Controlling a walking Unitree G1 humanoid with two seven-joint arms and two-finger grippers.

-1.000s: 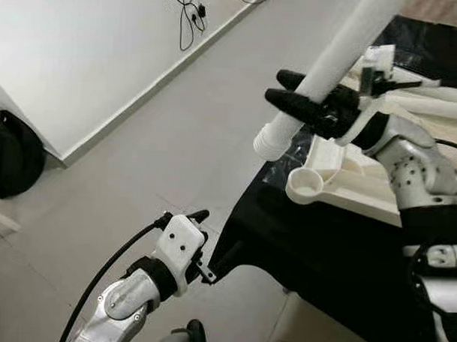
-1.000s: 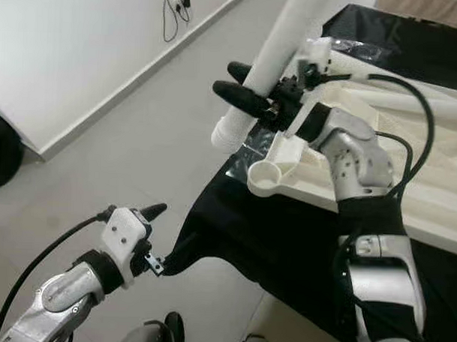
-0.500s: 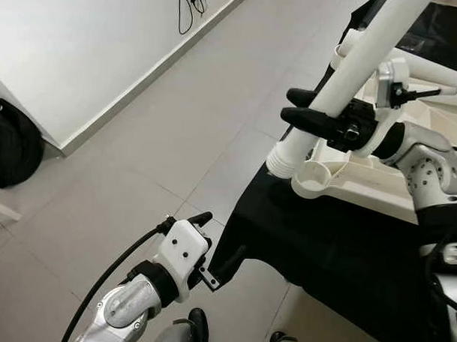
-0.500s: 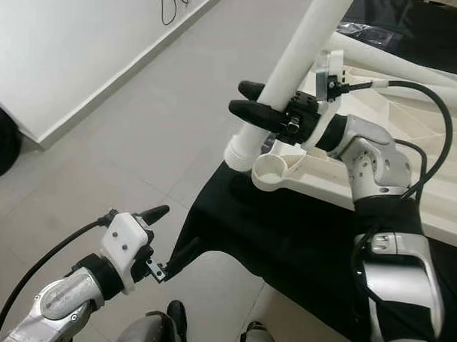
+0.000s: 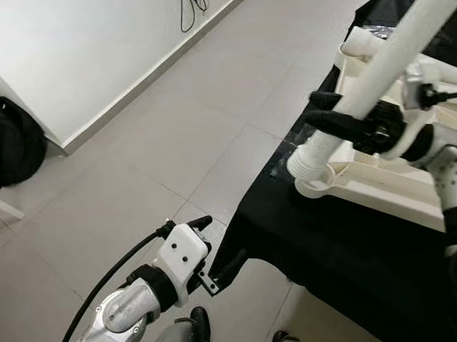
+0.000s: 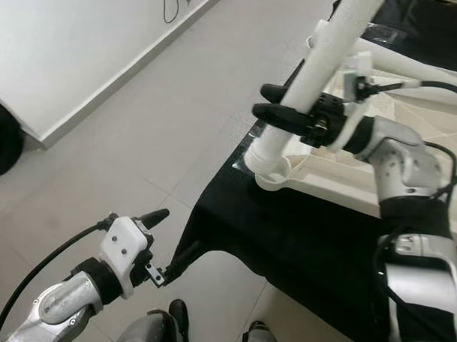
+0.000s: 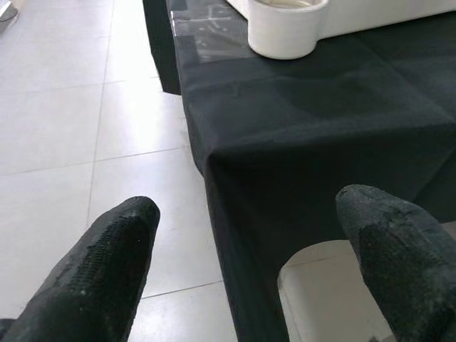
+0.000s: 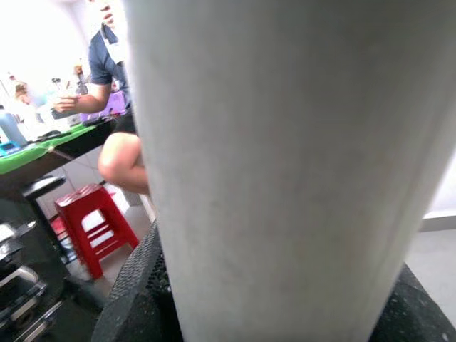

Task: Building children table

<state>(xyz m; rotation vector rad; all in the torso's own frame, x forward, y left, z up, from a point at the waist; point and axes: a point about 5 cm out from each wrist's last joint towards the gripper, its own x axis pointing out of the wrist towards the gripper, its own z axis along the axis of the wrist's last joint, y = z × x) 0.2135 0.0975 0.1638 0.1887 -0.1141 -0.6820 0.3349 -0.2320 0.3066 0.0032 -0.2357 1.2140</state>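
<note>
My right gripper (image 5: 319,109) is shut on a long white table leg (image 5: 390,56), which slants up and to the right. The leg's ribbed lower end (image 6: 263,156) touches the round corner socket (image 5: 316,187) of the cream tabletop (image 5: 386,184). The tabletop lies underside up on a black cloth (image 5: 338,242). In the right wrist view the leg (image 8: 285,164) sits between the black fingers. My left gripper (image 7: 249,235) is open and holds nothing. It hangs low over the floor, just off the cloth's corner (image 7: 214,164), facing the socket (image 7: 285,25).
More white legs (image 5: 442,73) lie on the tabletop. A black bag (image 5: 15,145) and cables (image 5: 191,1) sit by the white wall on the left, with grey tiled floor (image 5: 162,139) between. The right wrist view shows a seated person (image 8: 117,153) and a red stool (image 8: 92,224).
My right gripper has carried the leg down and to the right, bringing its ribbed end from mid-air onto the corner socket. The left arm has hardly moved. The camera has shifted a little.
</note>
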